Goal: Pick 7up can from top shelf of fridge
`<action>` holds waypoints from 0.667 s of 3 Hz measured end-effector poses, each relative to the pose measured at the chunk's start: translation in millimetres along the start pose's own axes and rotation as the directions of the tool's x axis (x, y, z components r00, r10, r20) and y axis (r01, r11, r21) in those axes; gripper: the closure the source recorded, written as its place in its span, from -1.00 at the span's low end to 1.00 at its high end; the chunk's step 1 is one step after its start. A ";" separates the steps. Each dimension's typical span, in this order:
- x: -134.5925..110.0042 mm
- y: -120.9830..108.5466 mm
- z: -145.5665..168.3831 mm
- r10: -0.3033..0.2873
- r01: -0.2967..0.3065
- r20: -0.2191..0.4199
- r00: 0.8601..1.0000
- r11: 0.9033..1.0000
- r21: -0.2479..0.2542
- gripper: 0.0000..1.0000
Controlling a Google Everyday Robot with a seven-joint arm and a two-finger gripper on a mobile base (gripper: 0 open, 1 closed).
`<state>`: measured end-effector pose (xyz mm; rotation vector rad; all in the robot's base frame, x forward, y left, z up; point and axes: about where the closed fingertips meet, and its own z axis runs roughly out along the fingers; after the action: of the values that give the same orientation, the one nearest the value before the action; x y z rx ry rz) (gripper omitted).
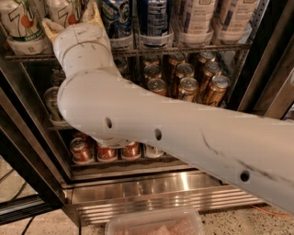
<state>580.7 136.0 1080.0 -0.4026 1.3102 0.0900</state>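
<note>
Two white 7up cans stand at the left of the top shelf (pixel 193 47) of the fridge (pixel 161 193). One 7up can (pixel 20 20) is at the far left. The other 7up can (pixel 63 8) is just right of it, partly hidden. My gripper (pixel 71 16) is up at the shelf's left end, around this second can, which shows just above the white wrist. My thick white arm crosses the view from the lower right and hides much of the middle rack.
Blue cans (pixel 154 18) and pale cans (pixel 197 18) stand further right on the top shelf. Gold cans (pixel 188 87) fill the rack below and copper-red cans (pixel 105 151) the bottom one. The dark door frame (pixel 266 59) is at the right. A clear plastic tub (pixel 154 225) sits on the table.
</note>
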 end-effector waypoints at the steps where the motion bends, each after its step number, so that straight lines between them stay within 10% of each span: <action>1: 1.8 4.4 5.6 0.012 -0.012 -0.006 1.000 1.000 -0.018 -0.26; 2: 6.7 19.7 11.7 0.023 -0.024 -0.021 1.000 0.998 -0.062 -0.30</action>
<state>587.5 157.1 1071.3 -0.4428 1.3350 0.1470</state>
